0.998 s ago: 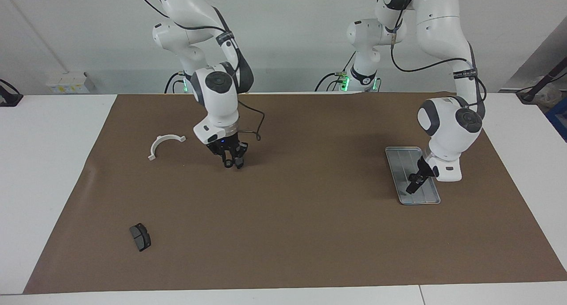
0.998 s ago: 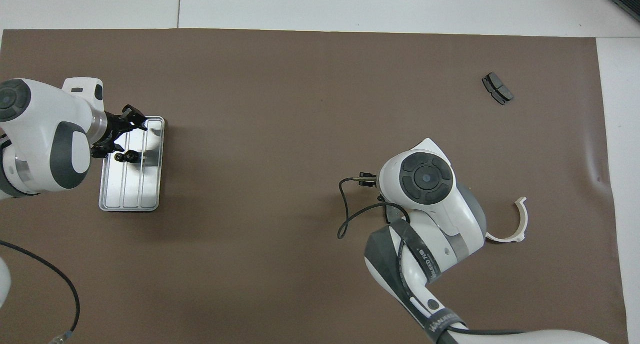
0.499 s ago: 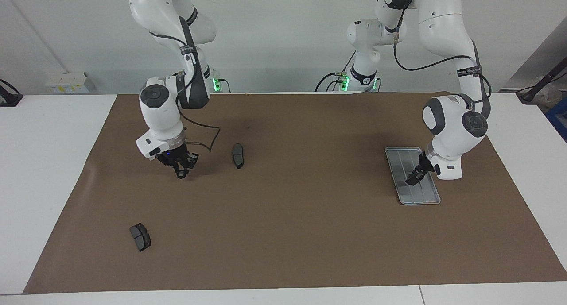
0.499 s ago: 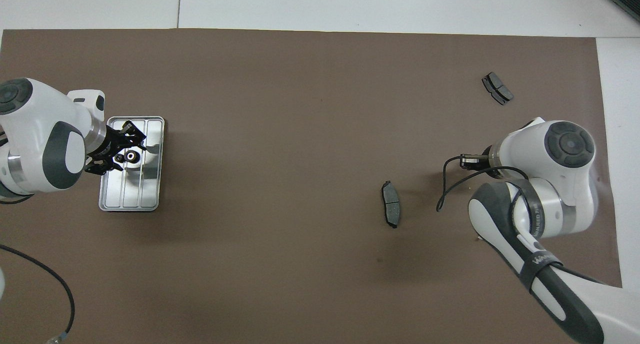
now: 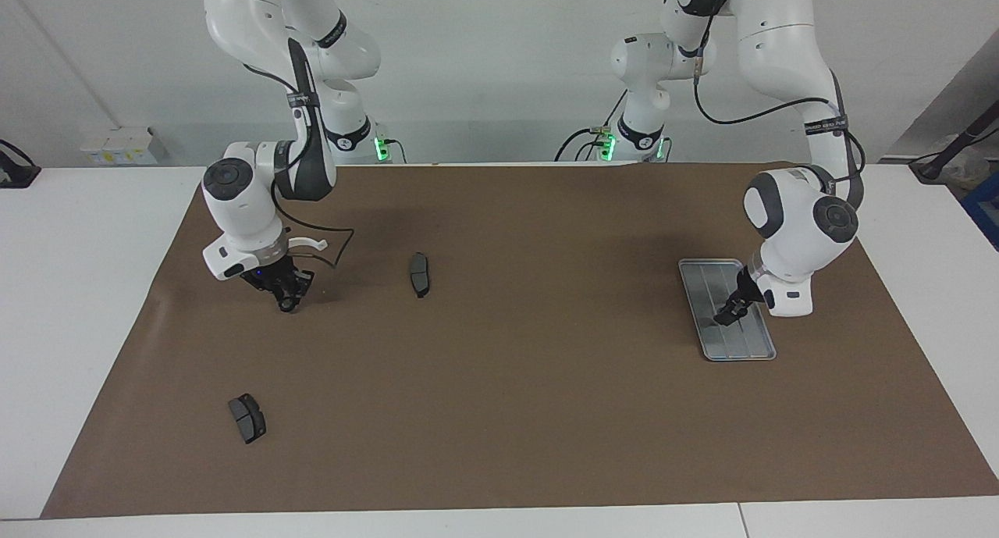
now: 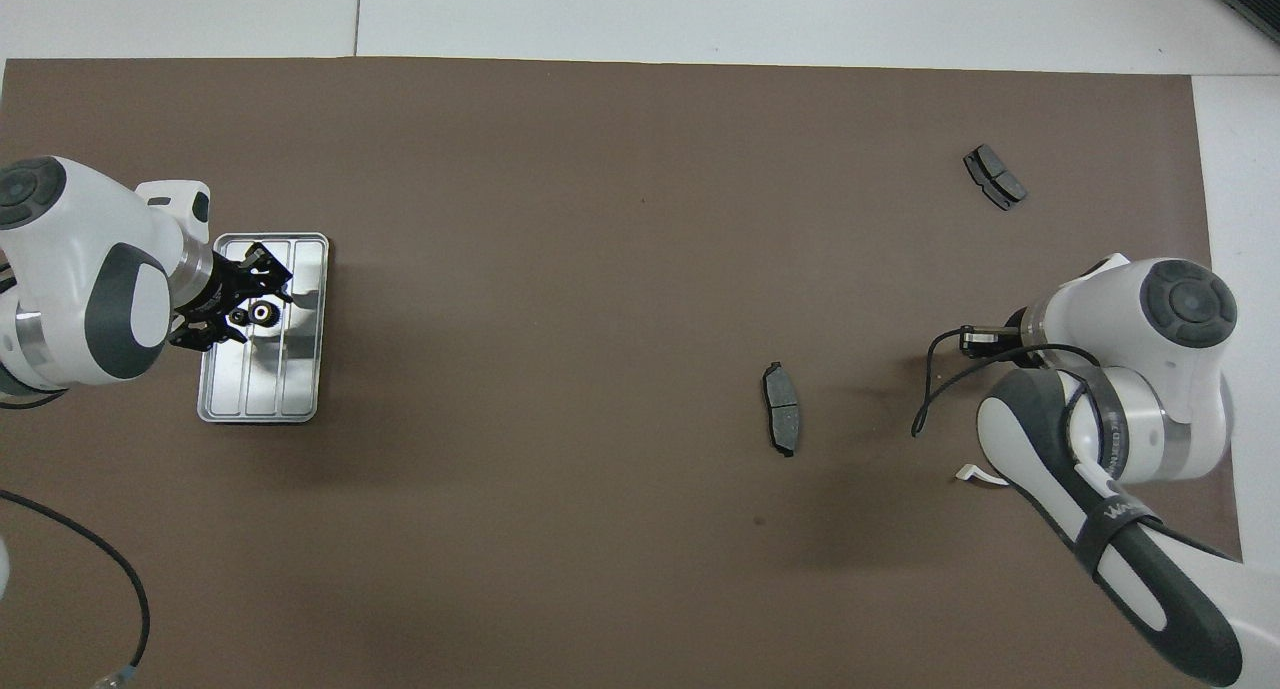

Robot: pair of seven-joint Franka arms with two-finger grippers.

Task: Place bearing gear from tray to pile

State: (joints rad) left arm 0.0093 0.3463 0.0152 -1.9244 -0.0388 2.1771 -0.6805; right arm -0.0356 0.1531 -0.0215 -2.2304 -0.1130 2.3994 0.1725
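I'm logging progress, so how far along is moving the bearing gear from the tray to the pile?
Done: nothing delivered; the bearing gear lies in the tray.
In hand: the left gripper is down in the tray at the gear. The right gripper is low over the mat by the white bracket.
Left: lift the gear and carry it to the brake pads at the right arm's end.

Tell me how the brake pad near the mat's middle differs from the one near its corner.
The middle pad looks long and slim; the corner pad looks shorter, with a groove across its face. The middle pad lies nearer to the robots than the corner pad. Both are dark grey.
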